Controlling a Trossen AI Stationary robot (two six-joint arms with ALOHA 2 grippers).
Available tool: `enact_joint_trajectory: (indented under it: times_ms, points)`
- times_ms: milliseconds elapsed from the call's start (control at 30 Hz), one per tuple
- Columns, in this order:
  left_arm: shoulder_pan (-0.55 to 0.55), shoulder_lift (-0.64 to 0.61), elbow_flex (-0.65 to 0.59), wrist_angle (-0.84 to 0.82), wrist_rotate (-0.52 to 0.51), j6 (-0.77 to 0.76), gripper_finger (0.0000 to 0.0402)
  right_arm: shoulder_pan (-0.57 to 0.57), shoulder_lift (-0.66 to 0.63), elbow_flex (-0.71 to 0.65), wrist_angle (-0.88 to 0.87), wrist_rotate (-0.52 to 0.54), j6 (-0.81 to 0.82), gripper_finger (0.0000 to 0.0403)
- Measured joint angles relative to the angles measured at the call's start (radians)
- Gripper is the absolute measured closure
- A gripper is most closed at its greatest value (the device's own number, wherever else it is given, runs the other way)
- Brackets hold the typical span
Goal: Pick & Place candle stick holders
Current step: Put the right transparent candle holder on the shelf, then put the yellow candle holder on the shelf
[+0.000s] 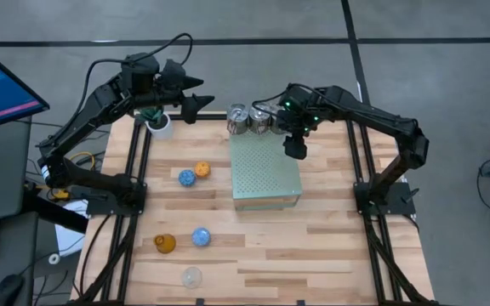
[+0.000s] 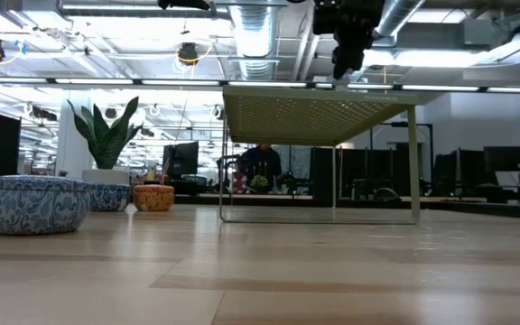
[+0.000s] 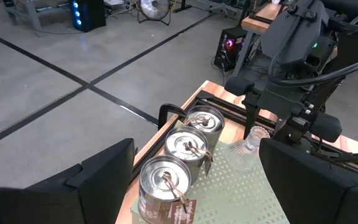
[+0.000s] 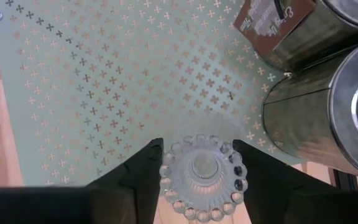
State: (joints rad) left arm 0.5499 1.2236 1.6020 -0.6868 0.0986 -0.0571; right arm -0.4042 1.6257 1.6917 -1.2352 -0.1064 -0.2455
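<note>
My right gripper (image 1: pixel 294 146) is over the far part of the pale-green perforated block (image 1: pixel 264 174), shut on a clear glass holder (image 4: pixel 204 177). Three silver cups (image 1: pixel 258 119) stand in a row at the block's far edge, close beside the gripper. My left gripper (image 1: pixel 196 93) is open and empty, raised at the far left by the plant pot. On the table stand a blue holder (image 1: pixel 186 177), an orange one (image 1: pixel 202 170), an amber one (image 1: pixel 165 244), a second blue one (image 1: pixel 201 236) and a second clear one (image 1: pixel 192 276). My right gripper pinches the clear glass holder by its beaded rim (image 4: pixel 166 169), one finger on each side. The fingers (image 4: pixel 143 167) come from above, pointing down. The holder is upright, at the block's top (image 3: pixel 252 142); whether it rests on it I cannot tell.
A green plant in a white pot (image 1: pixel 158 126) stands at the table's far left, under my left arm. The silver cups (image 4: pixel 328 118) carry brown tags (image 3: pixel 180 211). The table's near right part (image 1: pixel 330 255) holds nothing.
</note>
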Motion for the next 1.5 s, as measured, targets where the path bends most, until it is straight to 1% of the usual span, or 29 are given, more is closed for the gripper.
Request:
enact_joint_trajectory:
  times_ms: [133, 367, 533, 600, 700, 900, 1133, 1300, 1500]
  points:
    - [0.0, 0.0, 0.0, 0.0, 0.0, 0.002, 0.0056, 0.0, 0.0, 0.0, 0.012, 0.0, 0.0, 0.0231]
    - [0.0, 0.0, 0.0, 0.0, 0.0, 0.026, 0.0056, 0.0, 0.0, 0.0, 0.027, 0.0, 0.0, 0.0211]
    - [0.0, 0.0, 0.0, 0.0, 0.0, 0.026, 0.0056, 0.0, -0.001, 0.0, 0.027, -0.003, 0.001, 0.0207]
    - [0.0, 0.0, 0.0, 0.0, 0.0, 0.026, 0.0056, 0.0, -0.001, 0.0, 0.027, -0.025, 0.002, 0.0205]
    - [0.0, 0.0, 0.0, 0.0, 0.0, 0.026, 0.0056, 0.0, -0.001, 0.0, 0.027, -0.056, 0.009, 0.0194]
    - [0.0, 0.0, 0.0, 0.0, 0.0, 0.026, 0.0056, 0.006, -0.001, 0.0, 0.025, -0.063, 0.027, 0.0159]
    - [0.0, 0.0, 0.0, -0.008, 0.002, 0.026, 0.0056, 0.026, -0.002, 0.001, 0.039, -0.084, 0.029, 0.0153]
    - [0.0, 0.0, 0.0, -0.082, 0.03, 0.023, 0.0056, 0.038, -0.011, 0.076, 0.009, -0.083, 0.029, 0.0153]
    - [-0.03, 0.0, 0.0, -0.26, 0.031, 0.003, 0.0056, 0.052, -0.011, 0.222, -0.04, -0.08, 0.029, 0.0152]
